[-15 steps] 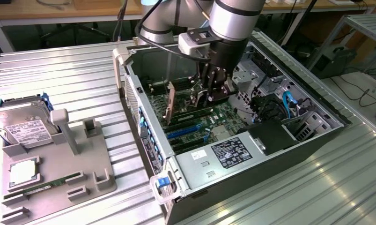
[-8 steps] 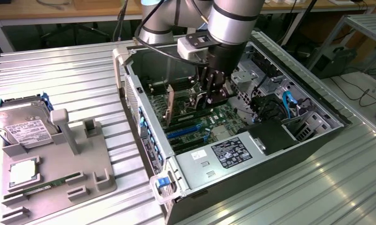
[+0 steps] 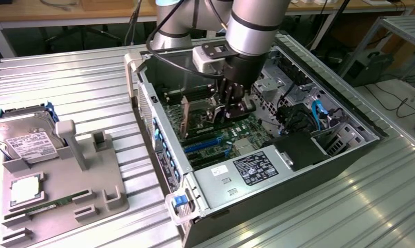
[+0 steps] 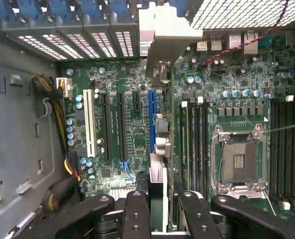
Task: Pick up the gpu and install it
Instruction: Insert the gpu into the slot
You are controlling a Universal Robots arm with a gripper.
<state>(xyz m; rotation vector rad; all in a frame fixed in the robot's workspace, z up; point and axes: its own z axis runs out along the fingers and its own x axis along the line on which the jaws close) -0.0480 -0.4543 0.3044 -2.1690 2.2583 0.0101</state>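
Note:
The gpu (image 3: 186,118) is a thin card held on edge inside the open computer case (image 3: 214,206), just above the motherboard (image 3: 228,137). My gripper (image 3: 233,106) is shut on the card's top edge. In the wrist view the gpu (image 4: 160,149) runs edge-on away from my gripper (image 4: 162,211), and its pale metal bracket (image 4: 162,30) reaches the slotted rear panel. One dark fingertip (image 4: 137,214) presses against each side of the card. The card lies right beside a long blue slot (image 4: 151,119); I cannot tell whether it is seated.
A white slot (image 4: 90,124) and black slots lie beside the blue one; the processor socket (image 4: 237,159) is on the card's other side. Cables (image 4: 62,169) run along the case wall. A grey fixture (image 3: 90,175) at the exterior view's left holds a hard drive (image 3: 25,139) and a memory stick (image 3: 48,206).

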